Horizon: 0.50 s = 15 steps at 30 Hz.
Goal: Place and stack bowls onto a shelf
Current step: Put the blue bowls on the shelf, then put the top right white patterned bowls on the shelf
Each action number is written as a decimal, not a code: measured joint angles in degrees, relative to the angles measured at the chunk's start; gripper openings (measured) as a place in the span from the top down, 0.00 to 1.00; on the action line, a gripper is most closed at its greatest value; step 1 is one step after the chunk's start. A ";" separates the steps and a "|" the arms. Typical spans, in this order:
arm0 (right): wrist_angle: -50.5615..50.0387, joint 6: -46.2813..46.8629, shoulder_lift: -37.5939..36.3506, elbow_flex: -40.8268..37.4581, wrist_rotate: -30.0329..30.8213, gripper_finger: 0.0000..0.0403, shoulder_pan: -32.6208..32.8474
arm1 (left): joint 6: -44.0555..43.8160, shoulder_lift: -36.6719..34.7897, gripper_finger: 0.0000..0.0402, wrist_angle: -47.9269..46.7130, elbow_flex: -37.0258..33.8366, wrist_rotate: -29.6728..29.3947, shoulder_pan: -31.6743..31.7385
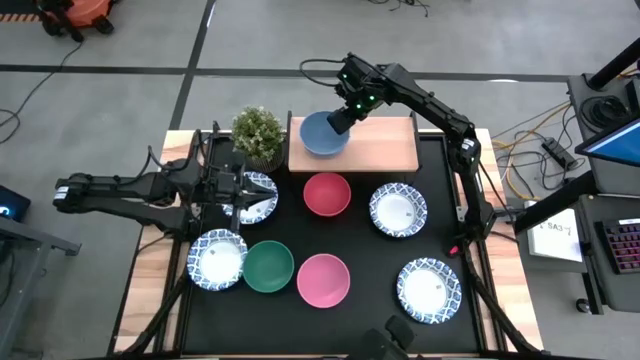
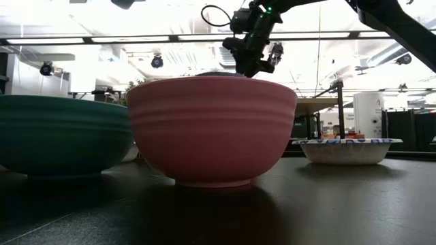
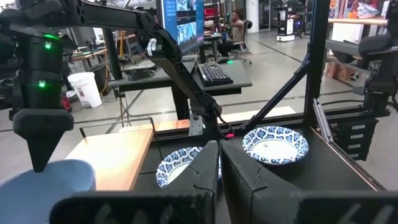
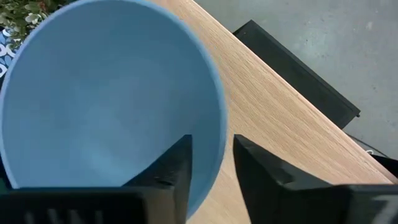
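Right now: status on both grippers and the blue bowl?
Right gripper open around the blue bowl rim, over the shelf left end. Left gripper shut, empty, parked near a patterned bowl. Potted plant close beside the shelf.

On the black table [image 1: 360, 250] with wooden borders: a light-wood shelf [image 1: 385, 145] bearing a blue bowl [image 1: 323, 133], a red bowl [image 1: 327, 194], a pink bowl [image 1: 323, 279], a green bowl [image 1: 268, 266], four white bowls with blue-patterned rims [image 1: 398, 210], and a green plant [image 1: 258, 133].
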 joint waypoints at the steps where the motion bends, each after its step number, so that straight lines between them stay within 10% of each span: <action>1: 0.06 0.13 0.00 0.00 0.00 0.70 0.00 | -0.01 0.04 1.00 0.00 0.00 0.00 0.00; 15: 1.40 0.42 -4.33 0.09 0.47 0.59 0.04 | -1.65 0.08 1.00 0.10 0.00 0.00 0.00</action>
